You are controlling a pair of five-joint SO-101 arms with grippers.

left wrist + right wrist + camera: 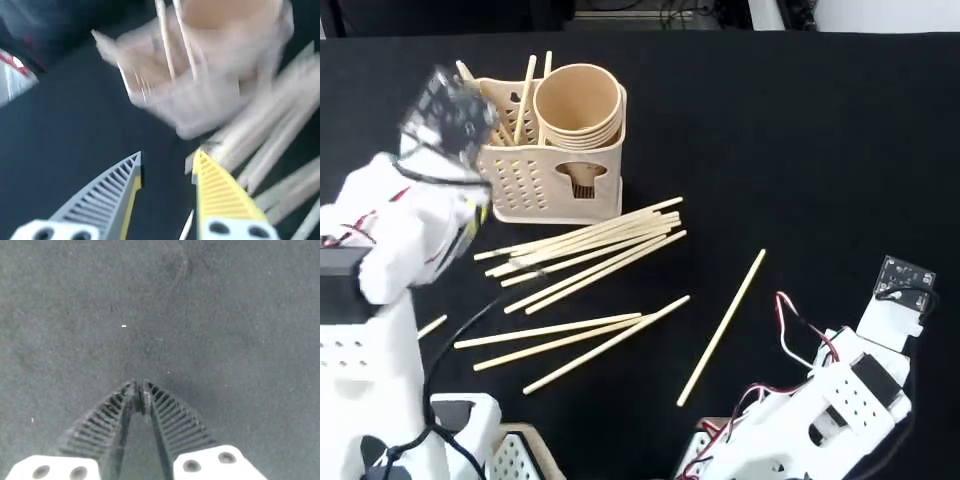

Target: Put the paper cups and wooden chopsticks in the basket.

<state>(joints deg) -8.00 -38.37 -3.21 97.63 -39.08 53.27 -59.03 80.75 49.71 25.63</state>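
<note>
While the white left arm (405, 225) sits on the left side of the black cloth-covered table (800, 150) w/ its wrist up next to the basket, the left gripper (167, 159) hangs over bare table just short of the beige perforated plastic basket (200, 100). Its fingers, one grey (107, 187) and one yellow (215, 185), are apart w/ nothing btwn them. High view: basket (535, 185) stands upright toward the far left of the table and has 2 compartments. A stack of tan paper cups (578, 100) is nested in the compartment farther from the left arm, mouths up. A few wooden chopsticks (527, 85) stand tilted in the other one, ends poking above the rim. Most light wooden loose chopsticks (590, 245) lie flat on the table just in front of the basket in a fanned bundle, not touching it as far as can be told. 3 more chopsticks (560, 335) lie closer to the arms, roughly parallel. A single chopstick (722, 328) lies apart on a diagonal, btwn the bundle and the right arm. White right arm (840, 400) is at the near right corner, well apart from basket and sticks. Right gripper (139, 390) points at bare table, its dark ribbed fingers (172, 417) pressed together at the tips, holding nothing.
</note>
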